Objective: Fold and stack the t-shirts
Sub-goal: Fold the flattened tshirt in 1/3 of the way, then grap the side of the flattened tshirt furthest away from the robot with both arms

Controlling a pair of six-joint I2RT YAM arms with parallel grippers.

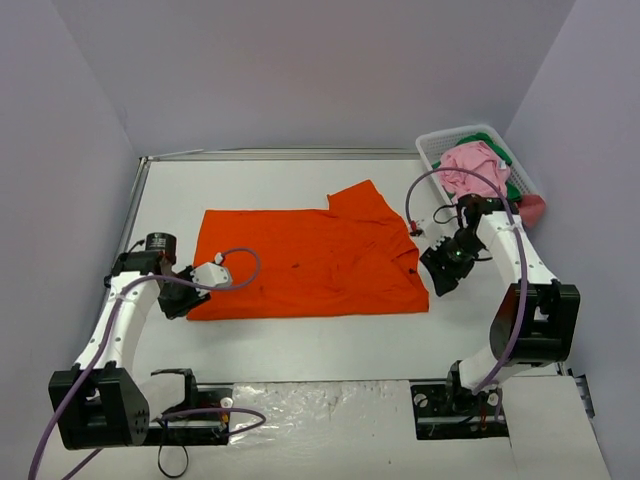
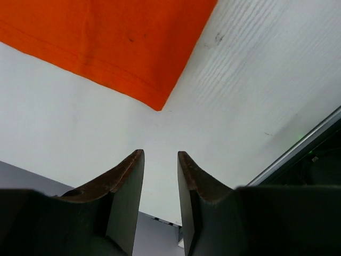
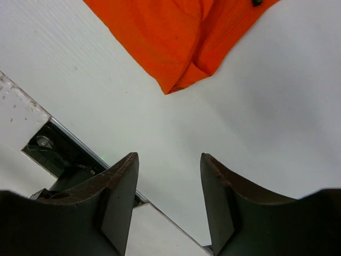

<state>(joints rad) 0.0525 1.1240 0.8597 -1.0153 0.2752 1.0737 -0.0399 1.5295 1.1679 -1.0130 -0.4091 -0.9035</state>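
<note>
Cloth first: in the overhead view the orange t-shirt [image 1: 310, 265] lies flat on the surface [image 1: 300, 345], its long axis running left to right between your two arms. The left arm [image 1: 112, 325] sits at its near left corner and the right arm [image 1: 520, 260] at its near right corner, each about as close as the other. A pink t-shirt [image 1: 470, 165] and a green t-shirt [image 1: 512, 185] wait in the basket [image 1: 430, 148], far right.

From the left wrist, the left jaws stand parted and empty. The orange t-shirt [image 2: 106, 37] points a corner straight at them, just apart.

From the right wrist, the right jaws gape wider, also empty. The orange t-shirt [image 3: 170, 37] shows you its folded corner dead ahead.
</note>
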